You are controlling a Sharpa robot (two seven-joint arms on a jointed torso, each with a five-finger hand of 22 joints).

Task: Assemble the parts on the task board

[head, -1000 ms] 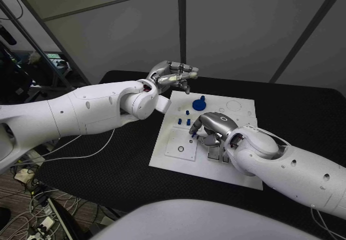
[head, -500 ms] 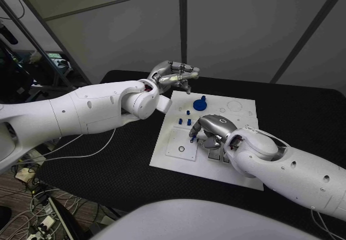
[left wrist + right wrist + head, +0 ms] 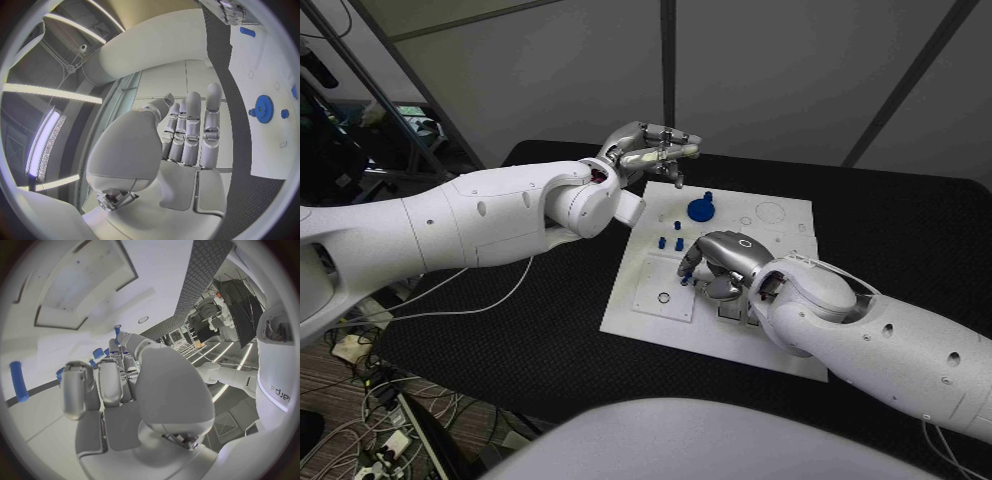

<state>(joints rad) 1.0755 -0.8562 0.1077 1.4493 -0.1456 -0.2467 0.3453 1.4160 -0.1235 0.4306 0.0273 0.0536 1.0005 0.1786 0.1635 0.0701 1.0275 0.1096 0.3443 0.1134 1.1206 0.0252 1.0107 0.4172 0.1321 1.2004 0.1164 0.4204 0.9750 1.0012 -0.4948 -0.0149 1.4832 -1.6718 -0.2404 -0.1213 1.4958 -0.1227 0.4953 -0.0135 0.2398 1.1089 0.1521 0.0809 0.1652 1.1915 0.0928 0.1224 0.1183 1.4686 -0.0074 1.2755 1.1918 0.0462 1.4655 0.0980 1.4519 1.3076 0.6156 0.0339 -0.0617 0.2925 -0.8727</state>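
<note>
The white task board [image 3: 783, 215] lies mid-table. A blue gear [image 3: 700, 209] stands at its far side, also seen on the board [image 3: 275, 65] as the gear [image 3: 263, 108]. Small blue pegs [image 3: 678, 243] stand nearer the middle. My right hand [image 3: 718, 263] hangs low over the board's middle with fingers [image 3: 100, 382] curled in; a bit of a small blue part [image 3: 682, 283] shows at its fingertips, mostly hidden. Another blue peg [image 3: 19, 381] lies on the board beside it. My left hand [image 3: 649, 150] is raised beyond the board's far left corner, fingers [image 3: 190, 132] straight, holding nothing.
A raised white plate with holes [image 3: 661, 292] sits on the board's left part, and grey slots [image 3: 733, 312] lie just beneath my right wrist. The black table [image 3: 516, 340] stretches left of the board. Cables [image 3: 387, 320] trail off its left edge.
My right hand has slid a little toward the near side of the board, and the blue bit at its fingertips moved with it. The left hand has stayed nearly still.
</note>
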